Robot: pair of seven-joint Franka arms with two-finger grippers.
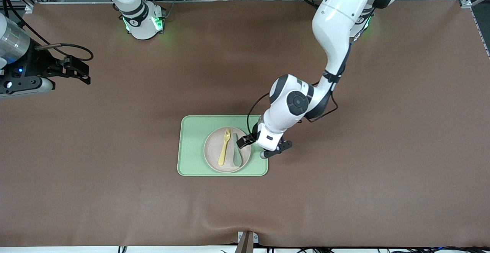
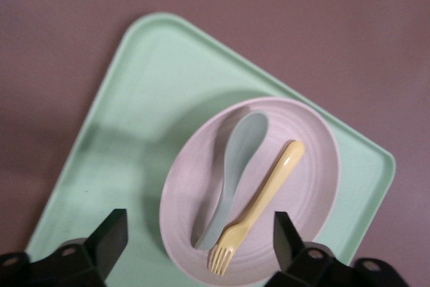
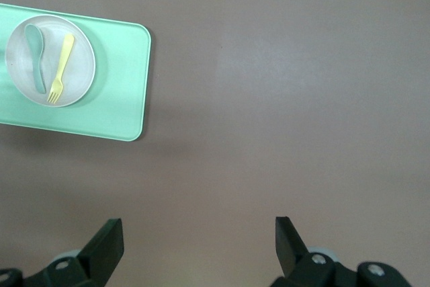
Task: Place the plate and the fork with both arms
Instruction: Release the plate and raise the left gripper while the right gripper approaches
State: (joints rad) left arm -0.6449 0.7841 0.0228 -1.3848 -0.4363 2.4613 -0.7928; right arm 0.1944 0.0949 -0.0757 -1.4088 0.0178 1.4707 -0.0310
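Observation:
The pale plate (image 1: pixel 212 149) lies on the light-green tray (image 1: pixel 193 146). On the plate the yellow fork (image 1: pixel 224 147) rests beside a grey-green spoon (image 1: pixel 236 153). My left gripper (image 1: pixel 262 146) hangs over the plate's edge toward the left arm's end, open and holding nothing. In the left wrist view its fingers (image 2: pixel 111 236) straddle the fork's tines (image 2: pixel 225 257) from above, with plate (image 2: pixel 309 166), fork (image 2: pixel 265 206) and spoon (image 2: pixel 235 166) below. My right gripper (image 1: pixel 86 73) waits, open and empty, over bare mat at the right arm's end of the table.
The brown mat (image 1: pixel 344 191) covers the whole table. The right wrist view shows its gripper (image 3: pixel 199 240) over bare mat, with the tray (image 3: pixel 121 78), plate (image 3: pixel 80 72) and fork (image 3: pixel 62 65) farther off. A small bracket (image 1: pixel 247 239) sits at the table's near edge.

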